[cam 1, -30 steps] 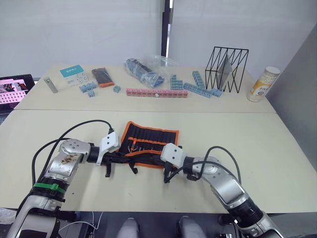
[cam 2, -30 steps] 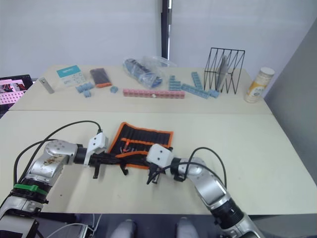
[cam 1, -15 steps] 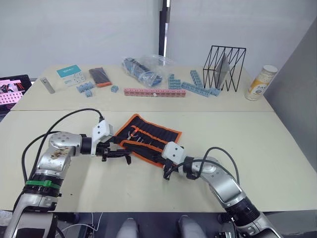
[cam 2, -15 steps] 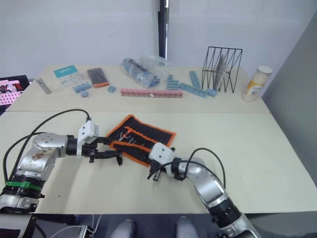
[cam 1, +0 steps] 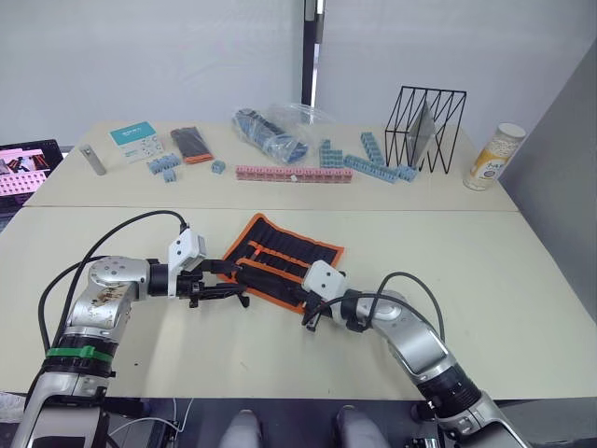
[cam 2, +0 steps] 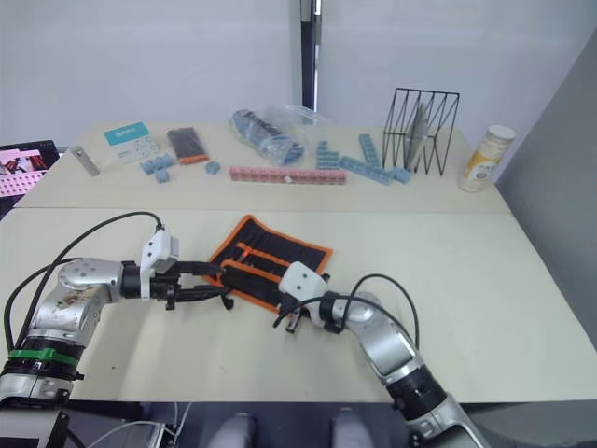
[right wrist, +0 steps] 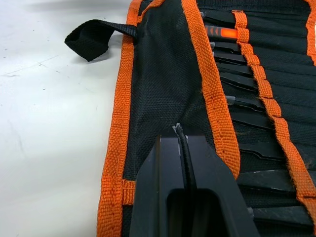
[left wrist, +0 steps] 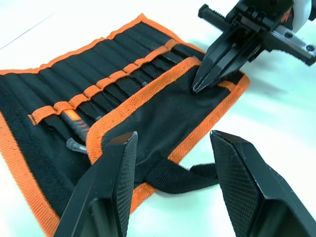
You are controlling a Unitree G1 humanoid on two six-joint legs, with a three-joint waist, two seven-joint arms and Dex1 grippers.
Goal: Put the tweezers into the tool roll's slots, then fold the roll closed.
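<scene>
The tool roll (cam 1: 291,258) lies open on the near table, black with orange binding, its near flap (right wrist: 168,84) folded over the lower ends of the slots (left wrist: 106,81). Several slim black tweezers (right wrist: 239,101) sit in the slots, beside one tool with an orange handle (right wrist: 221,33). My left gripper (left wrist: 173,137) stands open at the roll's left end, its fingers on either side of the black strap (left wrist: 170,176) without touching it. My right gripper (right wrist: 178,129) is shut, with its tips resting on the folded flap near the roll's front corner (cam 1: 309,317).
On the far table lie blue bricks (cam 1: 366,166), a pink brick row (cam 1: 295,174), a plastic bag (cam 1: 275,131), a black wire rack (cam 1: 425,131), a bottle (cam 1: 494,157), a grey bar (cam 1: 93,159), a teal card (cam 1: 135,137) and a black-and-orange pack (cam 1: 192,144).
My left gripper has opened and let go of the roll's left edge. The roll now lies turned slightly, with its near flap folded over. The right gripper stays shut at the front corner.
</scene>
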